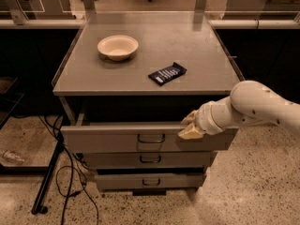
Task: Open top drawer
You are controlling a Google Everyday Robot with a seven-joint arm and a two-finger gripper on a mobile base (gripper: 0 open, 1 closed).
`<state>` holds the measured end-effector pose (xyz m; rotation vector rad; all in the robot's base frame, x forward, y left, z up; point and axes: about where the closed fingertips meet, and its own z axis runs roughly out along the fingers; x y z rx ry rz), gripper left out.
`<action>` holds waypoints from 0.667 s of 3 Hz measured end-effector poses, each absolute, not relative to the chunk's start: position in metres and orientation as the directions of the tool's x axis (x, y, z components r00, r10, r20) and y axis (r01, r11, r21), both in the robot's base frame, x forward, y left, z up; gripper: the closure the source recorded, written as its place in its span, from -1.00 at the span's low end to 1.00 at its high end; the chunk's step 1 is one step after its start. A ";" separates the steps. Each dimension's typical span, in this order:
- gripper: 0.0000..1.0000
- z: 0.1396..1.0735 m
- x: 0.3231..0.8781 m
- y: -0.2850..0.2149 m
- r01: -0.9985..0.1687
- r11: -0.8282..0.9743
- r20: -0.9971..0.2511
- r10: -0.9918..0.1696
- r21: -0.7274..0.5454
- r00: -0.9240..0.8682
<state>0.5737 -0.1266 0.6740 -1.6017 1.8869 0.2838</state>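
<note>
The top drawer (112,138) is the widest grey drawer of three, with a small dark loop handle (151,138) at its centre. It stands pulled out from the cabinet, and a dark gap shows behind its top edge. My gripper (189,125), on a white arm coming in from the right, rests on the drawer's top edge toward its right end, with its tan fingers (189,133) hooked over the front panel.
On the cabinet top (206,69) sit a cream bowl (117,47) at the back left and a dark snack packet (167,73) near the middle. Two narrower drawers (149,159) lie below. Cables and a stand leg (49,182) are on the floor at left.
</note>
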 end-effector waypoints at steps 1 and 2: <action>0.16 0.674 0.574 -0.127 -0.944 0.234 -0.590 -0.806 -0.234 -0.054; -0.31 0.674 0.574 -0.126 -0.944 0.234 -0.590 -0.806 -0.234 -0.053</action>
